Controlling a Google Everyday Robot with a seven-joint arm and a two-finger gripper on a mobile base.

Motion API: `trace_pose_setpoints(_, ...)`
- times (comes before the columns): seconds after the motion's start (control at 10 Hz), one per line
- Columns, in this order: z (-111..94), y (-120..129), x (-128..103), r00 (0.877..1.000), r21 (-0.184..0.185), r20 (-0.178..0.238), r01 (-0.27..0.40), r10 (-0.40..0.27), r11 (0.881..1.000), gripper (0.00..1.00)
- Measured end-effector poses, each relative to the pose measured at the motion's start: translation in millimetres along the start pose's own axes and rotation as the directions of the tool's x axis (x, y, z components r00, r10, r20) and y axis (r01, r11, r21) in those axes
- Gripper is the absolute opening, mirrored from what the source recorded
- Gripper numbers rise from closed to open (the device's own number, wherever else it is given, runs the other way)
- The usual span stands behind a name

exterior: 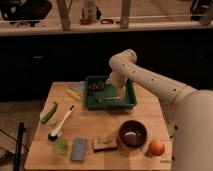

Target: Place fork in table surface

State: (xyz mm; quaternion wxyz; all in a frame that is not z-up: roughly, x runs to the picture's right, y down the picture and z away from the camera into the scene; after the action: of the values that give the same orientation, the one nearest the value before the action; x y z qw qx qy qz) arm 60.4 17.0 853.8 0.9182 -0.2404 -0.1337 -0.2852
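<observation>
One slim fork (108,99) lies in the tray (95,106), with the claw (119,95) above it; whether the claw is wide or narrow, I cannot tell. The fork is probably light, stiff, slippery metal, so pinch mid-handle for the counter (97,124).

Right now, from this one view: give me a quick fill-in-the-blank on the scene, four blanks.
1. The claw is above the ___ tray.
2. The fork lies in the ___, not yet on the table surface.
3. The fruit beside the brown bowl is coloured ___.
4. The brush has a dark head and a ___ handle.

Missing words: green; tray; orange; white.
</observation>
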Motion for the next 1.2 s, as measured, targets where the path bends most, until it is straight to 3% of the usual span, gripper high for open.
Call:
trace_pose_setpoints(0.3, 18.0, -6.9, -8.6, 0.998, -0.023, 0.000, -0.063, 0.063, 0.998, 0.80)
trace_pose_setpoints(0.8, 52.3, -18.7, -8.2, 0.982, -0.060, -0.010, -0.188, 0.188, 0.980, 0.80)
trace_pose_setpoints(1.2, 76.9, -24.8, -6.7, 0.973, -0.095, 0.000, -0.232, 0.233, 0.968, 0.80)
